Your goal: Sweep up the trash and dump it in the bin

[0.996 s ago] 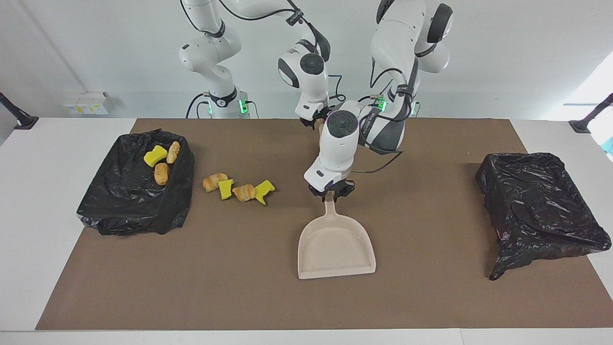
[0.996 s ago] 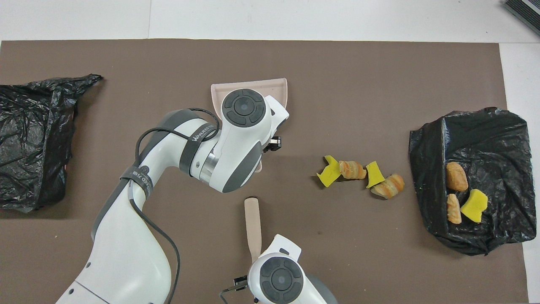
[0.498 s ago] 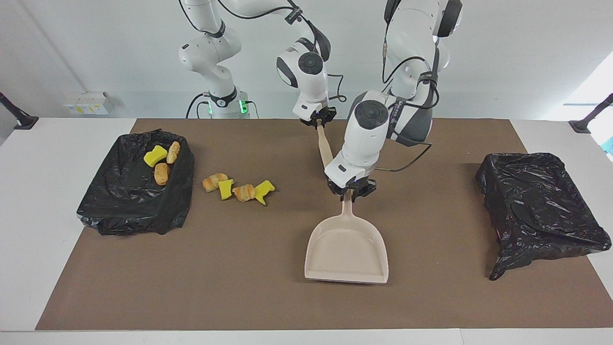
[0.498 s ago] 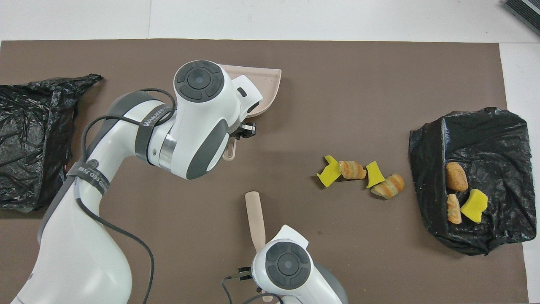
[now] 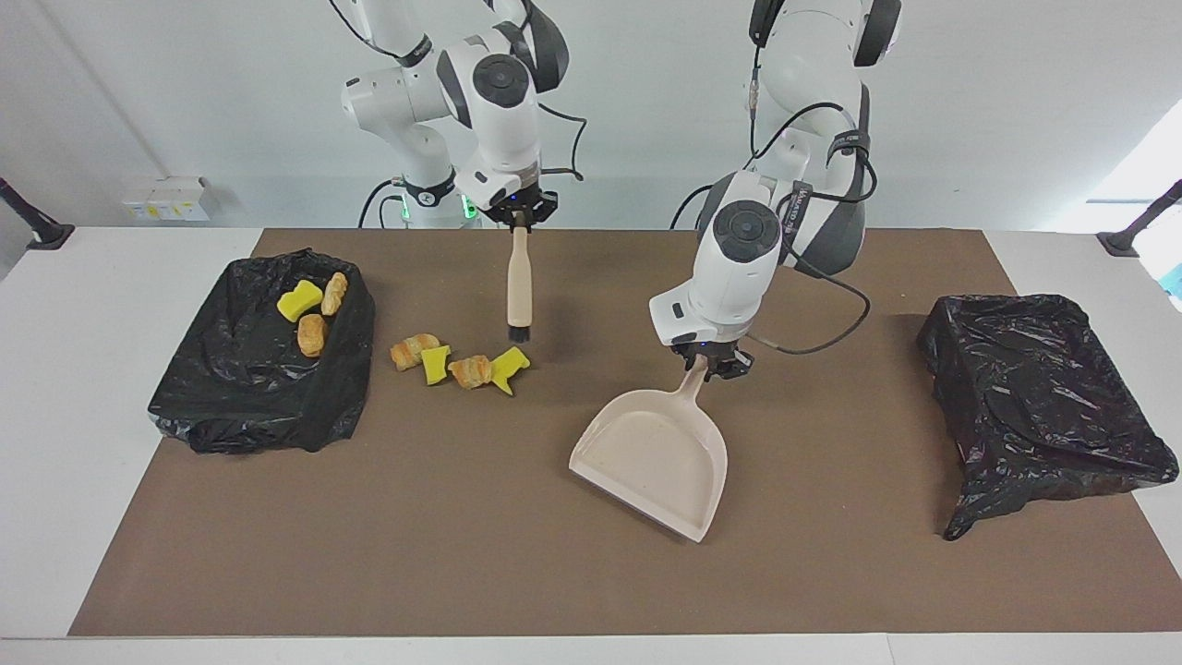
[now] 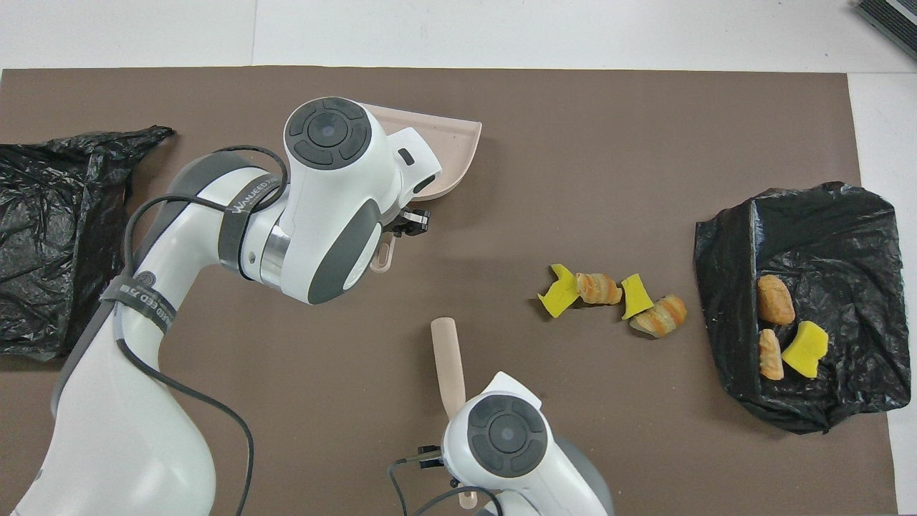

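Two claws each pinch a tool. Nearest the robots, the right claw (image 5: 519, 214) hangs over the edge of the brown mat (image 5: 416, 554) and is pressed together on the handle of a brush (image 5: 519, 282). The brush is held roughly level with its dark bristles pointing down, well above the mat.

In the facing view, the bristles sit at about twelve o'clock from the end of a short row of loose scraps (image 5: 471, 371), just apart from it. That row has four pieces, two yellow and two bread-like, lying on the mat. At about nine o'clock from the row stands a black-lined bin (image 5: 231, 406), toward the right arm's end of the table. It holds three binned scraps (image 5: 298, 300), one yellow and two bread-like, against its wall nearer the row.

At about three o'clock from the row, the left claw (image 5: 711, 362) is clamped on the handle of a beige dustpan (image 5: 651, 457). The pan is empty and slants, its mouth turned toward seven o'clock in that view. I cannot tell whether its lip touches the mat.

A second black-lined bin (image 5: 1043, 406) sits toward the left arm's end, well apart from the dustpan.
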`<state>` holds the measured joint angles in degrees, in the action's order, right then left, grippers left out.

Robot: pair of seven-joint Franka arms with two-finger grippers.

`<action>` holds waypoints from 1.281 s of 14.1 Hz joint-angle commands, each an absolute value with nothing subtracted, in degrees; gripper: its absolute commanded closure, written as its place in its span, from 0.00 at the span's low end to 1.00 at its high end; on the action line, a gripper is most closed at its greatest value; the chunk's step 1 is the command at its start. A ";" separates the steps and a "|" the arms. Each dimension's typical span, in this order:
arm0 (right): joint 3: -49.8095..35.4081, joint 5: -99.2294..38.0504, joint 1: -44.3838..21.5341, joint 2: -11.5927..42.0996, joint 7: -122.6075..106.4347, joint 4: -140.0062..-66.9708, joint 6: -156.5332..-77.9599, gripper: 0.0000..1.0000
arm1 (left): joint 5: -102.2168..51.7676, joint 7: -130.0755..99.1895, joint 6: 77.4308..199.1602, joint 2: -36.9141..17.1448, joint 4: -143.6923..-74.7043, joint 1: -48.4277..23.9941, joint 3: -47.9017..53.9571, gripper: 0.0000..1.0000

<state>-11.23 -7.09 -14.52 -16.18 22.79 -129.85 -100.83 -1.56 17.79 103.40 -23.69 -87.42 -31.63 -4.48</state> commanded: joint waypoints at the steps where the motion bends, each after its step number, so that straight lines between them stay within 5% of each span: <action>1: -11.86 -1.61 -5.30 -17.23 13.66 -131.39 -101.59 1.00 | 0.87 29.50 103.97 -17.94 -95.87 -31.55 -4.13 1.00; 9: -12.13 12.65 2.90 -14.07 11.07 -139.48 -112.67 1.00 | 8.70 41.22 109.23 -10.47 -108.00 -37.61 -3.61 1.00; 18: -12.48 5.04 -2.27 -6.34 6.25 -137.29 -113.82 1.00 | 8.53 45.26 114.52 -8.62 -112.75 -40.69 -3.16 1.00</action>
